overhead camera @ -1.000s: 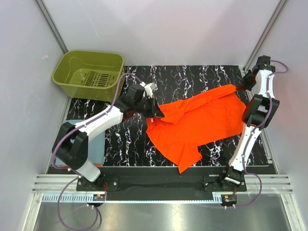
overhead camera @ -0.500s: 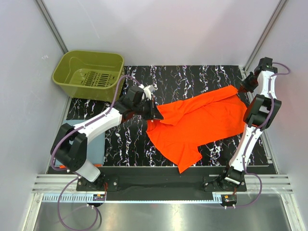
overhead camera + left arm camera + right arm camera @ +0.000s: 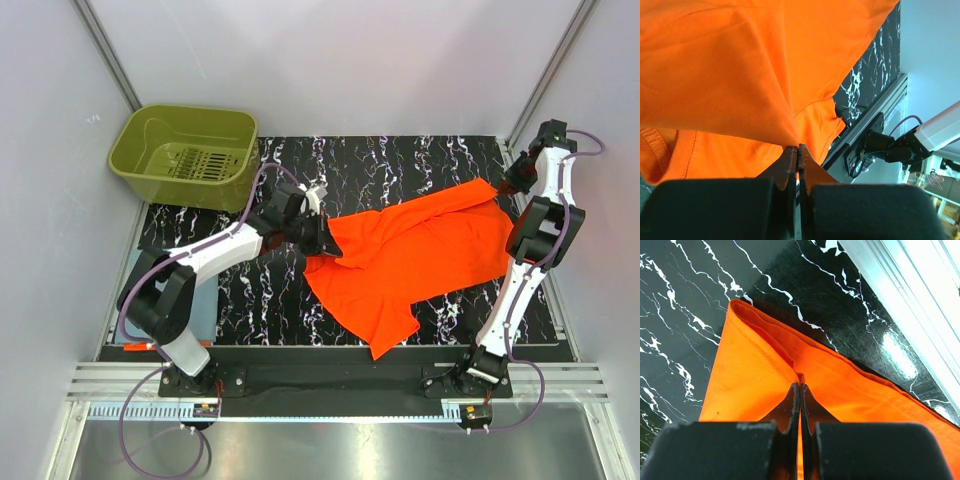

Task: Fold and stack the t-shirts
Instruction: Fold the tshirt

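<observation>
- The orange t-shirt (image 3: 415, 250) lies rumpled on the black marbled table (image 3: 400, 165), right of centre
- The left gripper (image 3: 322, 236) is clamped tight on the shirt's left edge
- The right gripper (image 3: 503, 182) pinches a hemmed corner at the far right
- The olive basket (image 3: 170, 188) sits far left, apart from the shirt

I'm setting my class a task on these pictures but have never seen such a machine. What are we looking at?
Two robot arms, left and right, stand at the near edge of a black marbled table. The wide picture looks down from above; the two close-ups come from a camera on each wrist. An orange t-shirt lies unevenly on the table; a green basket sits far left. The left fingers and right fingers are shut, each pinching an edge of the shirt.
</observation>
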You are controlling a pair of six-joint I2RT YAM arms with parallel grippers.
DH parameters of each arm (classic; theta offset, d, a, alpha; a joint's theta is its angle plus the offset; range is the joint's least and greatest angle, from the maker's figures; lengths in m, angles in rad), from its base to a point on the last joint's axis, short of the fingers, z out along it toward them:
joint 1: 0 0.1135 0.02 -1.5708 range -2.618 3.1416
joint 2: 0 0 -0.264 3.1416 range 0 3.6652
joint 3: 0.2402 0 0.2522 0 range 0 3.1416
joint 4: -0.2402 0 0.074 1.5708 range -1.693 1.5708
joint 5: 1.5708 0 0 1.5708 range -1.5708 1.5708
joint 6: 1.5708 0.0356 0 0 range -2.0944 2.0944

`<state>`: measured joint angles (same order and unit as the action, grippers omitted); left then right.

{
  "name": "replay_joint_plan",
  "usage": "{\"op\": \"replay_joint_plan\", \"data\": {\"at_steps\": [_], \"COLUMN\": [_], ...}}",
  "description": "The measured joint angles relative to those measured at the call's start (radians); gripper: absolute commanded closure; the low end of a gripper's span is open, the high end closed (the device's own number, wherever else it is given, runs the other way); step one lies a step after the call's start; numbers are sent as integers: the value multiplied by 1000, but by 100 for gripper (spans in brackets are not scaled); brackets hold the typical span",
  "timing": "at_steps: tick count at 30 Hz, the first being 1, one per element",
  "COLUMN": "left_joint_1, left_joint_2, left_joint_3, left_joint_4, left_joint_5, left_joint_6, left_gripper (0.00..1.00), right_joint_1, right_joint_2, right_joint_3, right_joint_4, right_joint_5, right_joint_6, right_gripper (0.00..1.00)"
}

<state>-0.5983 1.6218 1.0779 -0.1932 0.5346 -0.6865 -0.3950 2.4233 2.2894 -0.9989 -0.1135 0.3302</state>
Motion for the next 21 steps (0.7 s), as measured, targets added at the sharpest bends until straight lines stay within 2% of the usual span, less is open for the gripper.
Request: {"op": "replay_joint_plan", "data": {"at_steps": [16, 21], "left_joint_1": [-6, -6], "left_joint_2": [64, 65], "left_joint_3": [-1, -21], "left_joint_4": [-2, -3], "left_joint_5": [40, 46], "left_joint_6": [6, 11], "left_gripper": [100, 99], "right_joint_1": [-1, -1], "right_joint_2": [0, 8], "right_joint_3": [0, 0], "right_joint_4": [-21, -20], "right_joint_5": [54, 72], "right_joint_6": [-10, -16], "right_gripper": [96, 91]}}
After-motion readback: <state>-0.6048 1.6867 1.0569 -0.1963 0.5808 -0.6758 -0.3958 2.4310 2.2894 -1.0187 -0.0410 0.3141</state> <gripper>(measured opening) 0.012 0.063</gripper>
